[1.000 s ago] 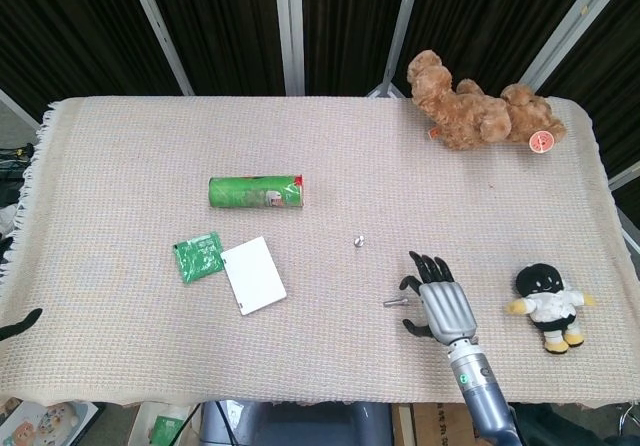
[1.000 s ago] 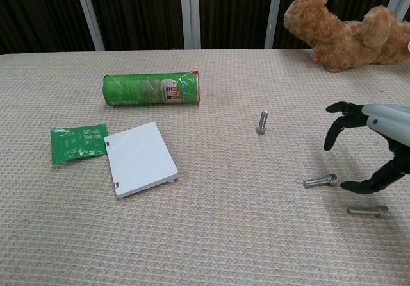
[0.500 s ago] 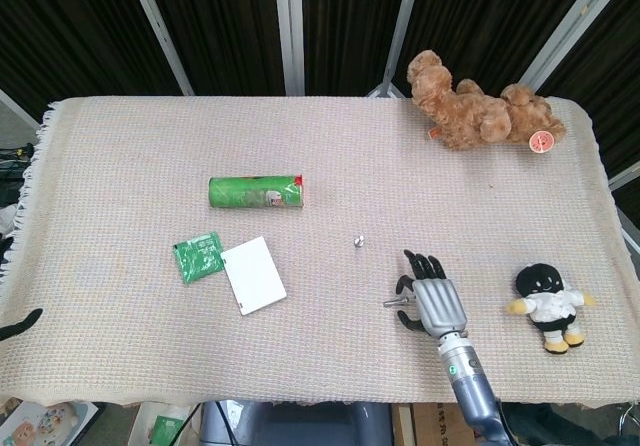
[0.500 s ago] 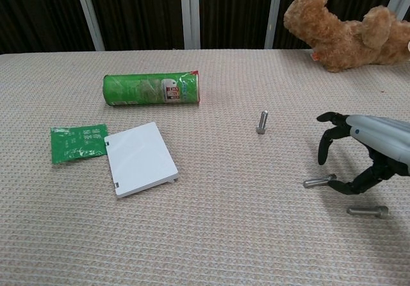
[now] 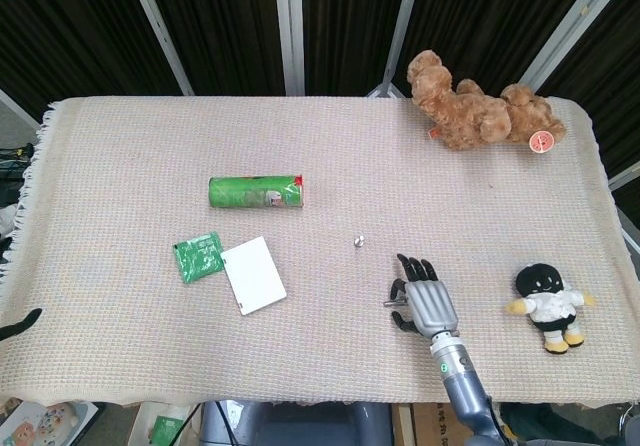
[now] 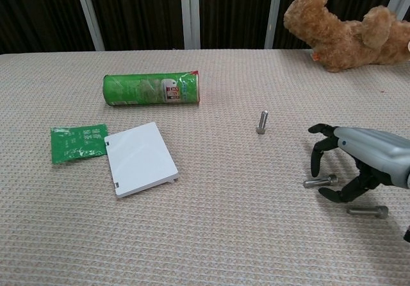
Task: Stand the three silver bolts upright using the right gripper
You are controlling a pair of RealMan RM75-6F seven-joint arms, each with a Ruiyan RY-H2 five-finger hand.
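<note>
Right hand (image 6: 349,164) spread wide over lying bolt (image 6: 319,183), holding nothing; second bolt (image 6: 368,211) flat; third bolt (image 6: 262,122) upright.

- A table (image 5: 120,156) covered by a beige woven cloth (image 5: 330,356), fringed along its 9 o'clock edge.
- Behind it, toward 12 o'clock, dark pleated curtains (image 5: 215,26) crossed by slanted pale metal bars (image 5: 290,26).
- Even, flat light; shadows are faint.
- Grey floor (image 5: 15,126) shows at 9 o'clock.
</note>
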